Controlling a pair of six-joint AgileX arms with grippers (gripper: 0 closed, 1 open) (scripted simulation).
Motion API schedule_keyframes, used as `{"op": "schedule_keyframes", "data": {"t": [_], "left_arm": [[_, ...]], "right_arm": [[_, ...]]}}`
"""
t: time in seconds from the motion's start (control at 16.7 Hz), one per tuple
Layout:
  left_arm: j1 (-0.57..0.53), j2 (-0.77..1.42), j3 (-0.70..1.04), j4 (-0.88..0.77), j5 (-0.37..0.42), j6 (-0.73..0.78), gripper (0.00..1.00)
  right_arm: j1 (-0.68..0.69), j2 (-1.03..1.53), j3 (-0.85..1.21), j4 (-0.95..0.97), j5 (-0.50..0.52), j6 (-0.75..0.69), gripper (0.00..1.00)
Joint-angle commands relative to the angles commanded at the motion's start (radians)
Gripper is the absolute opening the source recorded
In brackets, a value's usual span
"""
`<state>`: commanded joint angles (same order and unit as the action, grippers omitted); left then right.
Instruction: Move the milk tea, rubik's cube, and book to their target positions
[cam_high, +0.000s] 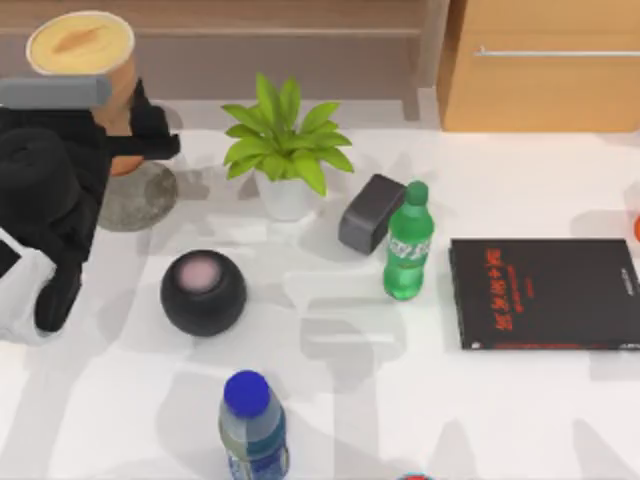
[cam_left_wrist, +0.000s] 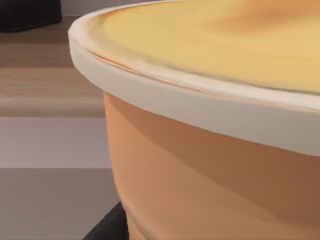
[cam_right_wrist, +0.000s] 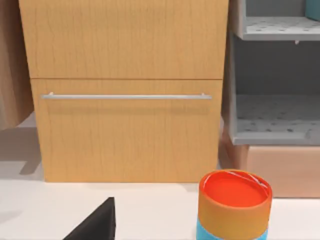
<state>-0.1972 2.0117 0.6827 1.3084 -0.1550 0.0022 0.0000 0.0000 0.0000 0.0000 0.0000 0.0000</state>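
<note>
The milk tea (cam_high: 80, 45), a tall orange-brown cup with a creamy yellow top, is at the table's far left, raised above a round grey pad (cam_high: 140, 195). My left gripper (cam_high: 128, 140) is shut on the cup's side from the left, its black fingers (cam_high: 150, 145) wrapped around it. The left wrist view has the cup's rim and wall (cam_left_wrist: 210, 165) pressed up close. The rubik's cube is out of view and the book is at the table's right.
On the table stand a potted plant (cam_high: 285, 150), a black round speaker (cam_high: 203, 292), a dark grey box (cam_high: 370, 212), a green bottle (cam_high: 408, 245) and a blue-capped bottle (cam_high: 253, 425). A black book with red lettering (cam_high: 545, 293) lies right. A wooden cabinet (cam_right_wrist: 125, 95) stands behind a red-topped can (cam_right_wrist: 234, 202).
</note>
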Motion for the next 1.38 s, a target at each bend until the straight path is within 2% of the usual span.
{"op": "schedule_keyframes", "data": {"t": [0.42,0.72,1.38], "left_arm": [[-0.004,0.112,-0.003,0.113,0.0,-0.002,0.0],[-0.004,0.122,-0.004,0.122,0.0,-0.002,0.0],[-0.004,0.122,-0.004,0.122,0.0,-0.002,0.83]], "right_arm": [[0.0,0.0,0.0,0.0,0.0,0.0,1.0],[0.0,0.0,0.0,0.0,0.0,0.0,1.0],[0.0,0.0,0.0,0.0,0.0,0.0,1.0]]}}
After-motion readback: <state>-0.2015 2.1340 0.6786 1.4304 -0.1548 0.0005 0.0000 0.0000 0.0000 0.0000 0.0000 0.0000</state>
